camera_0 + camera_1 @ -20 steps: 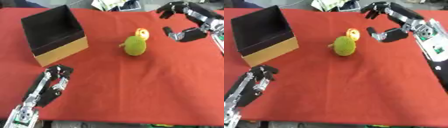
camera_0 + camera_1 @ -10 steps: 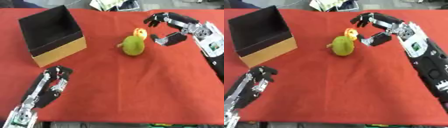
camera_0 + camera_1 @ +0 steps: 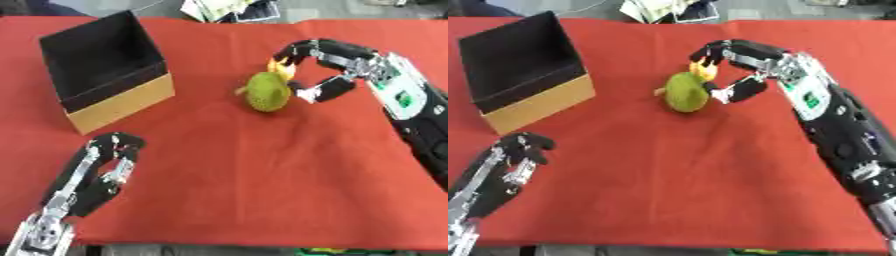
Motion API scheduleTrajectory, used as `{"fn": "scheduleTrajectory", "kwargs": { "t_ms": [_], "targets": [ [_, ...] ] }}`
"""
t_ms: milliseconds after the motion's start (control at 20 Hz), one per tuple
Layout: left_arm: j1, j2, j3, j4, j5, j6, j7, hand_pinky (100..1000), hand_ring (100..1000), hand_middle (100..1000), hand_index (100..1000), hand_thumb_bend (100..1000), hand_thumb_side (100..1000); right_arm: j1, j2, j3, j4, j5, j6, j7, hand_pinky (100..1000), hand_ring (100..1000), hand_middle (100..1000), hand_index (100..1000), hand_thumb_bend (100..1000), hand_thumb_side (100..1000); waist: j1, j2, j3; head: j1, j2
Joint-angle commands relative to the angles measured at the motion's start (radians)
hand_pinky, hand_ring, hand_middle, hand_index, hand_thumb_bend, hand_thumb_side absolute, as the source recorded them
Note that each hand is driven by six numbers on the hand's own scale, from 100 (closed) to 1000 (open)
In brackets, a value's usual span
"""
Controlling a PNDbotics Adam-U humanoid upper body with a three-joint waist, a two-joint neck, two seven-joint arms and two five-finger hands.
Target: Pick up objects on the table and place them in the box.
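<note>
A green, bumpy pear-shaped fruit point(image 3: 266, 93) lies on the red cloth near the middle. Just behind it sits a small yellow-orange thing point(image 3: 280, 66). My right hand point(image 3: 337, 65) reaches in from the right; its curved fingers arch over the yellow thing and its thumb sits beside the green fruit, holding nothing. An open black box with tan sides point(image 3: 103, 65) stands at the far left. My left hand point(image 3: 109, 159) rests at the lower left, fingers curled, holding nothing.
Red cloth point(image 3: 245, 175) covers the table, with bare room in the middle and front. Papers point(image 3: 229, 9) lie beyond the far edge. My right forearm point(image 3: 416, 115) runs along the right side.
My right hand has moved left and down from the far right corner, and now stands around the yellow thing and next to the green fruit. The left hand has stayed put.
</note>
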Motion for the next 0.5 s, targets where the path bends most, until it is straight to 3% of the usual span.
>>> {"fn": "scheduleTrajectory", "kwargs": {
  "t_ms": [50, 500],
  "targets": [
    [-0.012, 0.010, -0.001, -0.013, 0.004, -0.003, -0.005, 618, 742, 638, 723, 100, 742, -0.030, -0.001, -0.005, 0.018, 0.041, -0.010, -0.011, 752, 778, 821, 920, 100, 289, -0.001, -0.019, 0.003, -0.006, 0.005],
    [-0.015, 0.008, -0.004, -0.014, 0.005, -0.004, -0.010, 620, 744, 639, 723, 100, 741, -0.055, 0.035, -0.018, 0.108, 0.145, -0.022, -0.048, 751, 770, 810, 916, 100, 317, 0.000, -0.018, 0.015, -0.014, 0.005]
  ]
}}
